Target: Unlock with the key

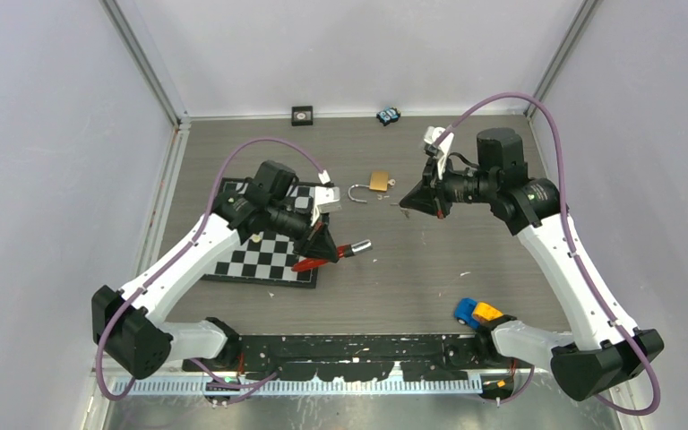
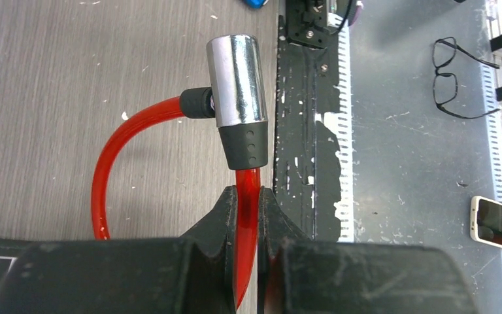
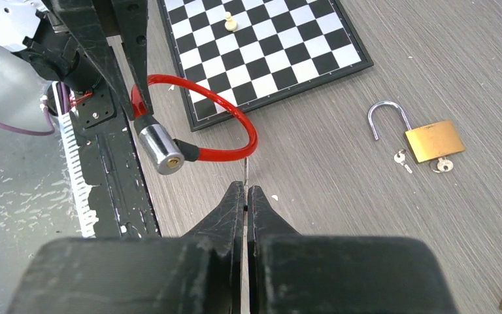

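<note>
Two grips: left pincer (image 2: 248, 199) pinches red cable lock (image 2: 236, 78); right pincer (image 3: 245, 195) pinches key (image 3: 244, 173), tip still well short of lock.

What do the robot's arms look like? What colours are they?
The left arm and right arm are made of white tubes with chunky black joints and black bases. A purple cable loops along each one. Their jaws are black, wedge-shaped and a bit scratched.
</note>
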